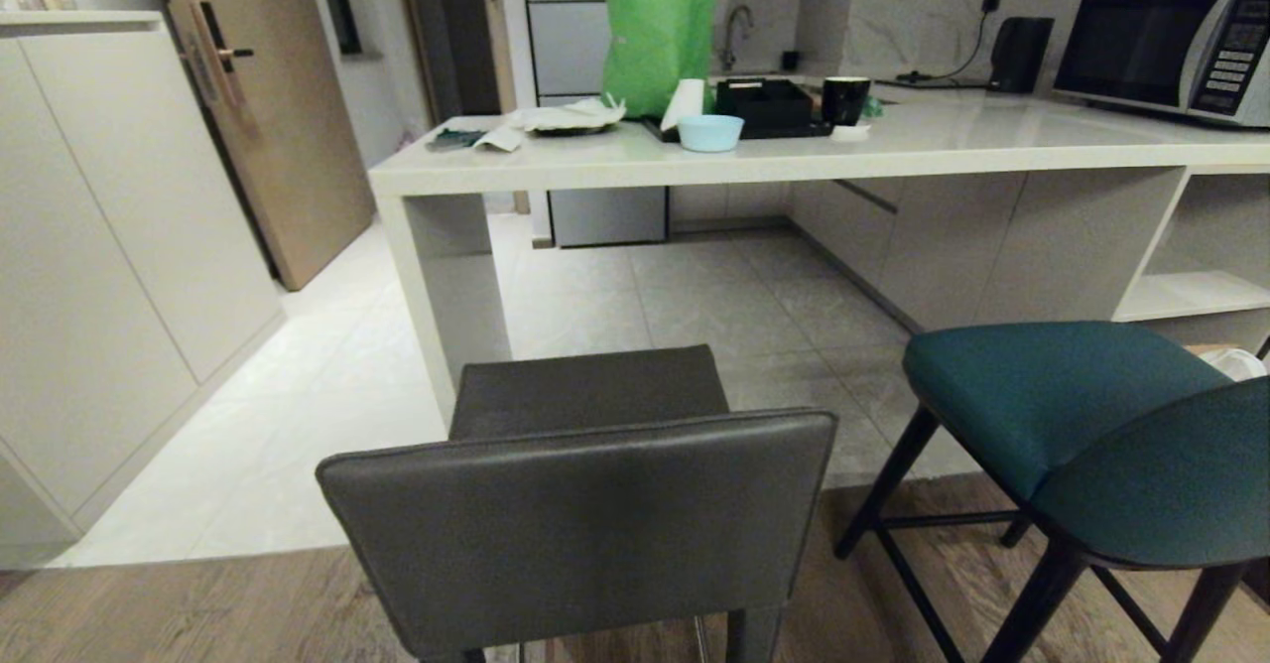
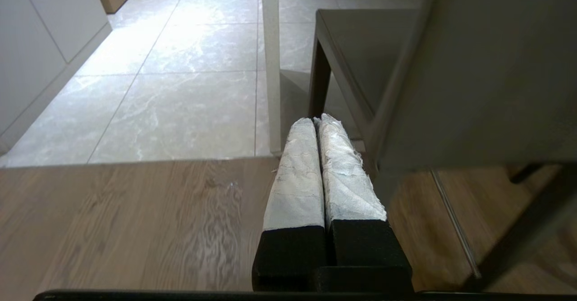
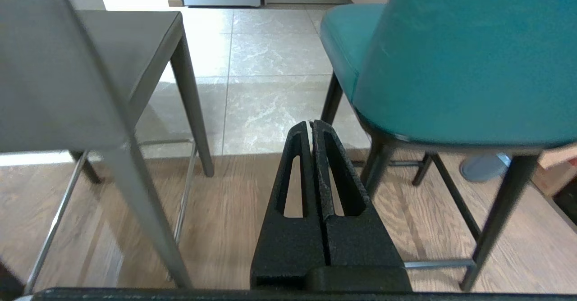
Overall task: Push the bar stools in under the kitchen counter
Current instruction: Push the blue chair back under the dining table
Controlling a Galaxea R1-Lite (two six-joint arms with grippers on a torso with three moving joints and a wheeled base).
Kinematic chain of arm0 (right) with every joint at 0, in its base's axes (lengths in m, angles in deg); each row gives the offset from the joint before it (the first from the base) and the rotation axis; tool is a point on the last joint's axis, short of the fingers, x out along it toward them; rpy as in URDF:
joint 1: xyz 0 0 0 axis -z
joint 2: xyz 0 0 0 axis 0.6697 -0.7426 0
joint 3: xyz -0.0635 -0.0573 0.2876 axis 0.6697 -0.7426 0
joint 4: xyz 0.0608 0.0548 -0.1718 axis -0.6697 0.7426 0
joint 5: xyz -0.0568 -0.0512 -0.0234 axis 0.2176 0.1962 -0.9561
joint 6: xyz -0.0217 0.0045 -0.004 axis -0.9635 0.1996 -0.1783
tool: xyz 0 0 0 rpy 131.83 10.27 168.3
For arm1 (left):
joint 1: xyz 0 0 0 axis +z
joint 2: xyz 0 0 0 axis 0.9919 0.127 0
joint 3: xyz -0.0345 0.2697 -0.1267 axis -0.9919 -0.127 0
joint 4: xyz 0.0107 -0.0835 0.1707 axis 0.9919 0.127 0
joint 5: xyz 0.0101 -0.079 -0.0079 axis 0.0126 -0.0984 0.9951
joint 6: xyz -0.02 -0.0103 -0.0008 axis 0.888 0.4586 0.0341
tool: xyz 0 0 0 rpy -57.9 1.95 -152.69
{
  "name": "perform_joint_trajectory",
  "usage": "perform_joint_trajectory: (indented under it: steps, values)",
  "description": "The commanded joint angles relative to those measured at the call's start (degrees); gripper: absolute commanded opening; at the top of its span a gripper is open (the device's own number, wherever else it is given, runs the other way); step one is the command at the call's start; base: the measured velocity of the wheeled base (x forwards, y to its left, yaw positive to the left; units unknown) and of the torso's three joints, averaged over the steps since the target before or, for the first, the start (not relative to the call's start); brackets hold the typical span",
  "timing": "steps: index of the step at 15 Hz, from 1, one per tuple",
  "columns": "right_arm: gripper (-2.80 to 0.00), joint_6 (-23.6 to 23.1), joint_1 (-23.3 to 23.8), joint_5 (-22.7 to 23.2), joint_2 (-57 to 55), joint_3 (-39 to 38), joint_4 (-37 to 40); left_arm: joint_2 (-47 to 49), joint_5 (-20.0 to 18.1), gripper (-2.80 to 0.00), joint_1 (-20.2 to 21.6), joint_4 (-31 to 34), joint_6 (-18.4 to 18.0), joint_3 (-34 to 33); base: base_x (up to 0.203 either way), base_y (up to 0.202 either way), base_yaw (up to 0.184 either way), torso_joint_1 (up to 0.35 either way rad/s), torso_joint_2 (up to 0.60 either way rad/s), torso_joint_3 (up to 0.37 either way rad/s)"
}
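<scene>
The dark grey leather bar stool [image 1: 580,504] stands right in front of me, its square back toward me and its seat short of the kitchen counter [image 1: 794,162]. The teal bar stool [image 1: 1081,425] stands to its right, also out from the counter. Neither arm shows in the head view. My left gripper [image 2: 316,120] is shut and empty, low beside the grey stool's back [image 2: 487,75]. My right gripper [image 3: 311,124] is shut and empty, hanging between the grey stool [image 3: 67,66] and the teal stool [image 3: 451,57].
On the counter stand a green bag [image 1: 660,28], a light blue bowl [image 1: 710,133], a black tray [image 1: 764,107], a black mug [image 1: 845,99] and a microwave [image 1: 1161,48]. White cabinets [image 1: 109,246] line the left. Tile floor [image 1: 695,306] runs under the counter; wood floor [image 1: 198,603] lies nearer me.
</scene>
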Motion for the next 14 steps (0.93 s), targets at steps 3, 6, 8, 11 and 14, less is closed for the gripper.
perform_joint_trajectory:
  steps: [3,6,8,11,14]
  values:
    - [-2.80,0.0,0.0,0.0,-0.1,0.0,0.0,0.1,0.0,-2.80,0.1,0.0,-0.1,0.0,-0.194,0.000,-0.001,-0.001,0.00,0.004]
    - [-2.80,0.0,0.0,0.0,-0.1,0.0,0.0,0.1,0.0,-2.80,0.0,0.0,-0.1,0.0,-0.133,0.000,-0.001,-0.004,0.00,0.005]
    - [-2.80,0.0,0.0,0.0,-0.1,0.0,0.0,0.1,0.0,-2.80,0.0,0.0,-0.1,0.0,0.000,0.000,0.000,0.000,0.00,0.000]
    - [-2.80,0.0,0.0,0.0,-0.1,0.0,0.0,0.1,0.0,-2.80,0.0,0.0,-0.1,0.0,0.000,0.000,0.000,0.000,0.00,0.000]
    - [-2.80,0.0,0.0,0.0,-0.1,0.0,0.0,0.1,0.0,-2.80,0.0,0.0,-0.1,0.0,0.000,0.000,0.000,0.000,0.00,0.000]
